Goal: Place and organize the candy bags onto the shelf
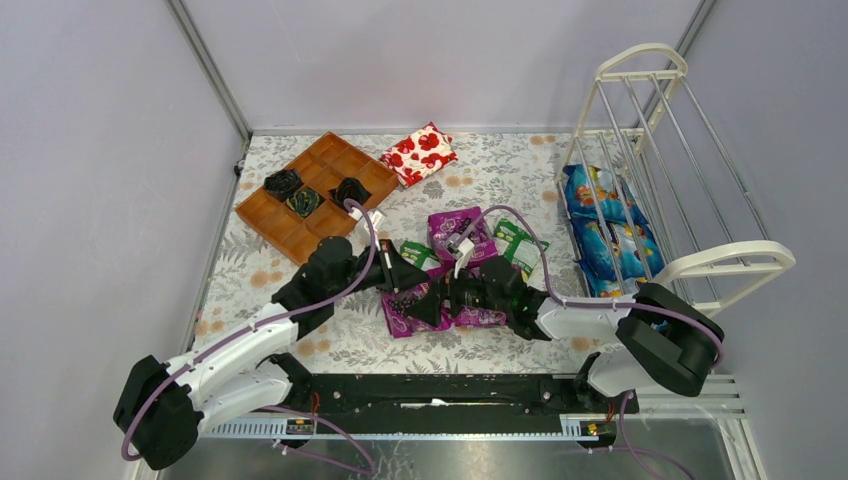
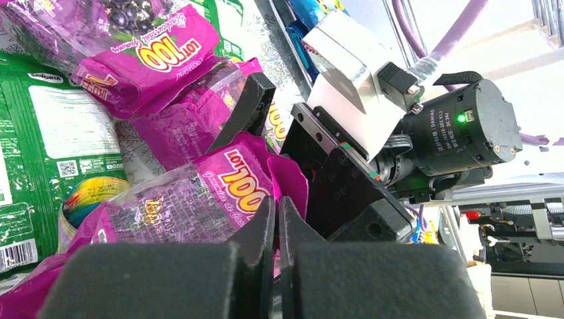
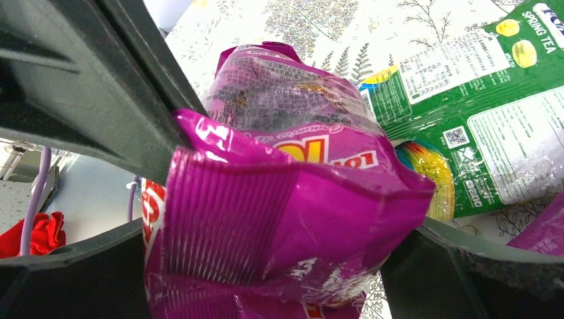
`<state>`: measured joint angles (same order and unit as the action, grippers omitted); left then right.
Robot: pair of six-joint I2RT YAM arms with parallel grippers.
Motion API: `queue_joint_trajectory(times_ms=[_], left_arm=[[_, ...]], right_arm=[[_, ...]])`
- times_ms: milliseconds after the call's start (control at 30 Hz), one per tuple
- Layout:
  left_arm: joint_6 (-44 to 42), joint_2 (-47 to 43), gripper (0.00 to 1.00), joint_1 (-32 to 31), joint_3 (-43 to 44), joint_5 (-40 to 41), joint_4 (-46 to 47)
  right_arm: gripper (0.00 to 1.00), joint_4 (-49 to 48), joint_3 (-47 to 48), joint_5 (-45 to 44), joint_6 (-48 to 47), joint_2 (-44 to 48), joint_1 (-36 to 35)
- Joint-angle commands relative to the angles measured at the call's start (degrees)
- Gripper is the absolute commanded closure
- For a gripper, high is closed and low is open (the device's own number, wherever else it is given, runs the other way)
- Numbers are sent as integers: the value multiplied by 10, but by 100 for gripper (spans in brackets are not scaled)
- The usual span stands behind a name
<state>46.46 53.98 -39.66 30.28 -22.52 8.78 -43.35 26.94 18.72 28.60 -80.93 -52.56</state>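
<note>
Magenta candy bags (image 3: 279, 219), white shelf (image 1: 740, 248), floral table (image 1: 500, 165).

1. The bench (image 1: 500, 160) is viewed whole from above its near edge, from afar.
2. A purple bag (image 2: 199, 193) is viewed very closely from the left wrist.
3. The same bag is viewed closely from the right wrist, with a green bag (image 3: 505, 133) beyond; both are shared.

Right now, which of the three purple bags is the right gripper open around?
The leftmost purple bag, between the open jaws of the right gripper. The bag beneath that arm and the bag farther back lie free.
</note>
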Motion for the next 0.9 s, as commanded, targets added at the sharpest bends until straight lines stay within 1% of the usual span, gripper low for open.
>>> queue_joint_trajectory(times_ms=[0, 67, 100, 167, 200, 300, 467, 533, 633, 733, 867], left_arm=[[5, -16, 100, 6, 39, -17, 100], [6, -12, 100, 7, 42, -23, 104], [4, -9, 100, 8, 45, -27, 102], [1, -5, 100, 10, 51, -31, 97], [-1, -3, 100, 11, 55, -33, 95], [-8, 4, 100, 12, 67, -40, 85], [-15, 9, 100, 15, 78, -39, 65], [-22, 12, 100, 16, 85, -39, 56], [-40, 18, 99, 18, 100, -31, 27], [-56, 24, 91, 19, 115, -23, -1], [-78, 35, 67, 20, 130, -17, -21]], right_arm=[[0, -38, -9, 6, 9, 30, -3], [3, -34, -10, 6, 8, 38, -2], [7, -32, -7, 11, 9, 40, -3], [20, -32, 0, 25, 13, 33, -3], [24, -32, 4, 31, 16, 28, -3], [28, -40, 8, 39, 26, 21, -3], [33, -33, 13, 35, 30, 36, -2], [36, -21, 19, 35, 30, 42, -3], [45, -2, 28, 29, 30, 54, -2], [51, 15, 32, 14, 30, 65, -2], [59, 42, 43, -10, 32, 76, -3]])
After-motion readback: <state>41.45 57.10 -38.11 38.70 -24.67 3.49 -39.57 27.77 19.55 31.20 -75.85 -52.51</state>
